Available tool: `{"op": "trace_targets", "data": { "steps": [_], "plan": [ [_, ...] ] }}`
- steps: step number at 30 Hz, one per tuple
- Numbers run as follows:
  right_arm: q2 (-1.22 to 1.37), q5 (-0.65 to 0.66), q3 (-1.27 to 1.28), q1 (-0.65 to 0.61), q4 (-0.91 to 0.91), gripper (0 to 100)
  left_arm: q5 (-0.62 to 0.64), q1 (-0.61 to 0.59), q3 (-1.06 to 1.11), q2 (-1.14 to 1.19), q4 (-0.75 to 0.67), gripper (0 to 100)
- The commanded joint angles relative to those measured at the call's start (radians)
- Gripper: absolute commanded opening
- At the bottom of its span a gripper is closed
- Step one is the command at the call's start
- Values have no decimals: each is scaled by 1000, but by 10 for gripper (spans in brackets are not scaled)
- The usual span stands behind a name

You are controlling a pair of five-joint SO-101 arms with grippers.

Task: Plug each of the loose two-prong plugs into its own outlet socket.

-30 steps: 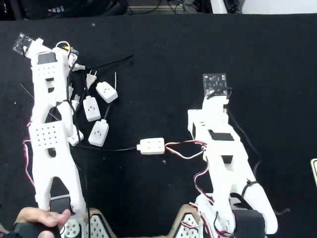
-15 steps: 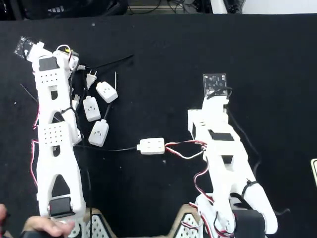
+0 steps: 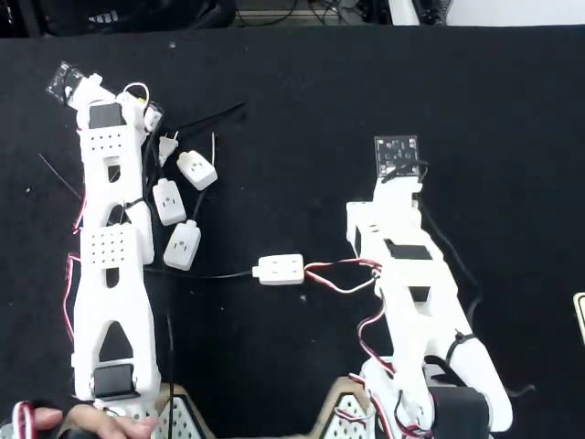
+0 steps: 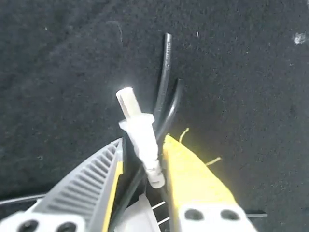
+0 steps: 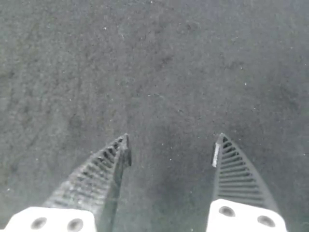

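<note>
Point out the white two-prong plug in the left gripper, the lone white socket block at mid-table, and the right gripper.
white two-prong plug (image 4: 142,140): left wrist view, its body.
white socket block (image 3: 279,269): high view, its top face.
right gripper (image 5: 171,145): right wrist view, midway between fingertips.

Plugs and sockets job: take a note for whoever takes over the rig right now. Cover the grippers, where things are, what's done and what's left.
Left gripper: shut on a white plug, at the far left of the table.
Right gripper: open over bare table, holding nothing.
Three sockets lie clustered at left, with a fourth socket near the centre. A loose plug lies by the cluster.
Done: one plug grasped. No plug is seen seated yet.
Left: plug each one in.
</note>
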Motion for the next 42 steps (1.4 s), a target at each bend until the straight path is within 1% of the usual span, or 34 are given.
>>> {"op": "trace_targets", "data": {
  "steps": [1,3,7,10,16,23,29,32,34,38,40,42],
  "plan": [
    [-2,0,-13,11,-17,266,-17,-5,-56,-21,6,73],
    [-2,0,-13,12,-15,266,-18,-15,-58,-26,6,31],
    [-2,0,-13,12,-15,266,-18,-22,-58,-38,9,31],
    [-2,0,-13,12,-15,266,-18,-35,-59,-78,43,30],
    [-2,0,-13,12,-15,266,-26,-77,-58,-259,121,32],
    [-2,0,-13,11,-15,266,-143,-88,-58,-413,224,30],
    [-2,0,-13,15,-15,266,-247,-53,-58,-486,433,30],
    [-4,0,-13,17,-15,266,-307,-45,-54,-489,437,30],
    [-5,0,-13,23,-15,266,-325,-45,-54,-493,437,30],
    [-5,-14,-21,98,-15,266,-331,-30,-21,-506,439,30],
    [-7,-66,-24,133,-15,266,-351,-13,13,-540,439,30],
    [-7,-115,-28,155,-15,266,-382,16,108,-594,439,30]
  ]
}}
